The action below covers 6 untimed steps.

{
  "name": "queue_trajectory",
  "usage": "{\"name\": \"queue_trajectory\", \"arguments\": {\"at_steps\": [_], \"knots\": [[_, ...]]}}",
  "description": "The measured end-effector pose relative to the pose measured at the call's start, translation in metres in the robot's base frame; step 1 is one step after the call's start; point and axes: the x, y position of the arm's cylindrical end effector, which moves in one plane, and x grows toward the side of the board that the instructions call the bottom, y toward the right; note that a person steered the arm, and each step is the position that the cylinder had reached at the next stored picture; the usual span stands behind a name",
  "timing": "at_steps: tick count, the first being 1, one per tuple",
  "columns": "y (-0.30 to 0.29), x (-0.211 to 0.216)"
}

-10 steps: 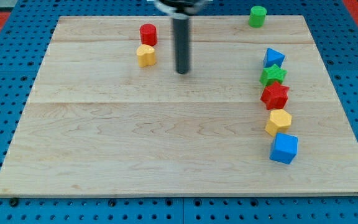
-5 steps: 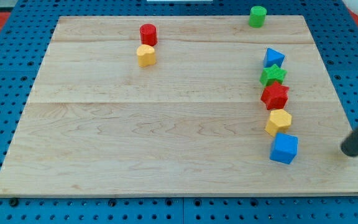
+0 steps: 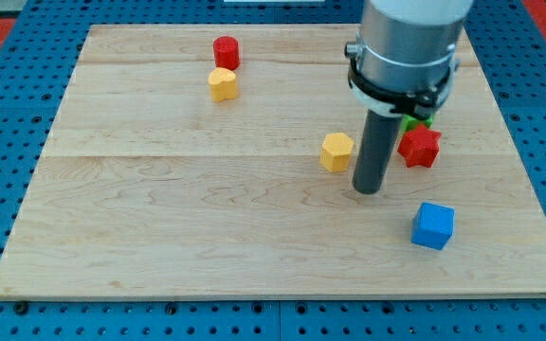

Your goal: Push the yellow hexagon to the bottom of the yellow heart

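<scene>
The yellow hexagon (image 3: 336, 152) lies on the wooden board (image 3: 188, 218), a little right of its middle. My tip (image 3: 368, 188) rests on the board just right of and slightly below the hexagon, very close to it. The yellow heart (image 3: 222, 84) lies at the upper left, directly below the red cylinder (image 3: 226, 51). The hexagon is well to the right of and below the heart.
A red star (image 3: 420, 147) lies just right of my rod. A green star (image 3: 411, 122) peeks out behind the arm. A blue cube (image 3: 433, 225) lies at the lower right. The arm's body hides the board's upper right part.
The yellow hexagon has moved left and up, out of the right-hand column of blocks. My rod went from the right edge to just right of the hexagon. The arm now hides the blue triangle and green cylinder.
</scene>
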Motion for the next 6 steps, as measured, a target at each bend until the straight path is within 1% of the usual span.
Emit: {"name": "queue_trajectory", "arguments": {"at_steps": [1, 3, 4, 5, 6], "knots": [[0.022, -0.015], [-0.112, -0.101], [-0.084, -0.096], [-0.058, -0.124], [-0.083, -0.161]]}}
